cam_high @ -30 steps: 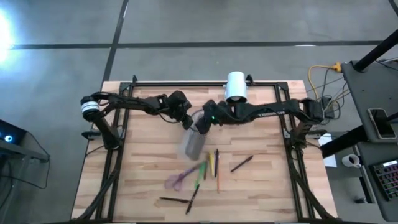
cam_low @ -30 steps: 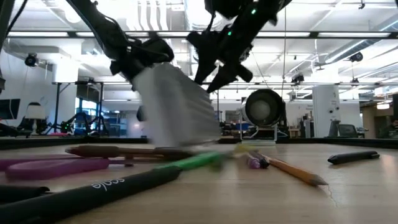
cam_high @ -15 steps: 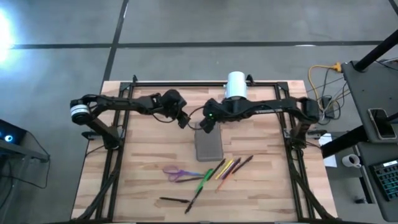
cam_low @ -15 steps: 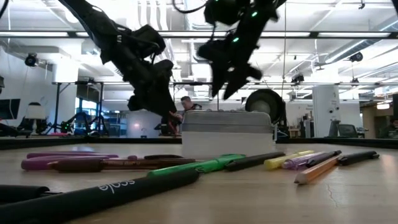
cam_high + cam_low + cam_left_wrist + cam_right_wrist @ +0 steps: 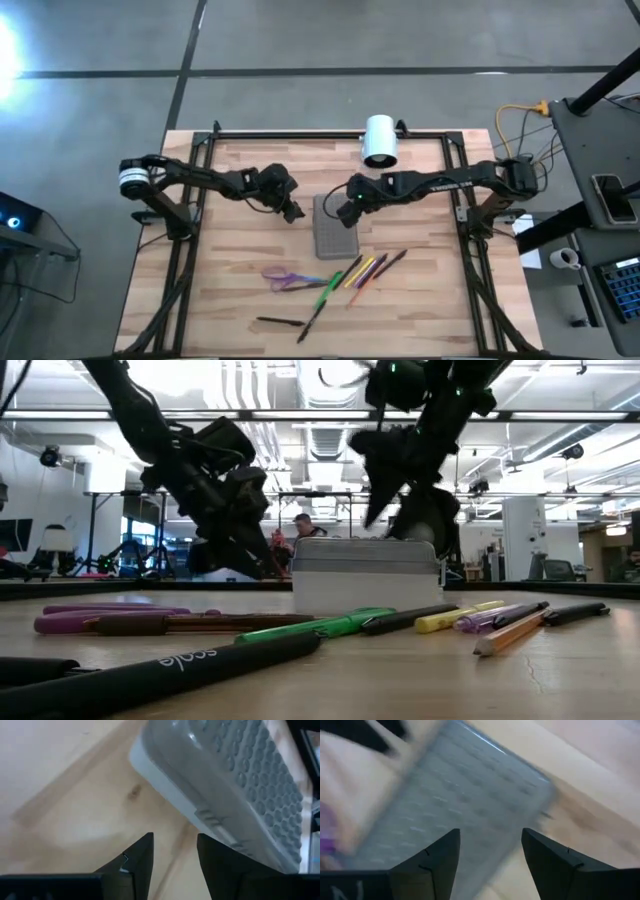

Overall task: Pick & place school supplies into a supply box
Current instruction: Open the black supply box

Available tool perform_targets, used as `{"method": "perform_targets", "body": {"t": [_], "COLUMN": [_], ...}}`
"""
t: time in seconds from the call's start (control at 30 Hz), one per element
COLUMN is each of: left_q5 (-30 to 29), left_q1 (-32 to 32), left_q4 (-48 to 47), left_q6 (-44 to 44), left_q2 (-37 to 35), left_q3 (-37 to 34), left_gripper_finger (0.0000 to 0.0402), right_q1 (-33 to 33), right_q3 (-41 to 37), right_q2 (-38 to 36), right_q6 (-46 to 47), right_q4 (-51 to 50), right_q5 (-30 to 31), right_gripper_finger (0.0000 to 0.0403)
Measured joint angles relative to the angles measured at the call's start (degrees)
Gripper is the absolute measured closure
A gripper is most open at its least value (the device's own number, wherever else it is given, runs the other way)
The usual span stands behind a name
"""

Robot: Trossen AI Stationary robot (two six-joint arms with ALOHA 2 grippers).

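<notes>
Backroom person (image 5: 301,527) only at table level

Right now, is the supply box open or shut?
Shut: the supply box lies flat, its dotted lid down, with pens outside.

Dark jointed arms, white-collared left elbow

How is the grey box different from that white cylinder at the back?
The grey box is flat, rectangular and dotted on top; the white cylinder is round and smooth. The box lies mid-table between both grippers; the cylinder sits at the far edge, apart from them. Only the box rests on the wooden table.
</notes>
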Motion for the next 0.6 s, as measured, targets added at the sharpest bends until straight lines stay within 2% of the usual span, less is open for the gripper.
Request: {"method": "perform_targets", "body": {"t": [0.17, 0.33, 0.6], "left_q5": [-0.11, -0.05, -1.08], "left_q1": [-3.68, -4.59, -5.35], "left_q4": [-0.06, 0.34, 2.30], "left_q6": [-0.13, 0.32, 0.29], "left_q2": [6.20, 12.06, 13.33], "left_q3": [3.42, 7.21, 7.33], "left_gripper_finger": [0.0265, 0.0265, 0.0266], "right_q1": [0.99, 0.99, 1.19], "right_q3": [1.61, 0.98, -2.54], "right_q2": [1.70, 2.91, 2.62], "right_q6": [-0.91, -0.60, -0.19], "right_q4": [0.59, 0.46, 1.54], "right_q5": [-0.68, -2.07, -1.97], "right_gripper_finger": [0.0197, 0.0197, 0.0197]}}
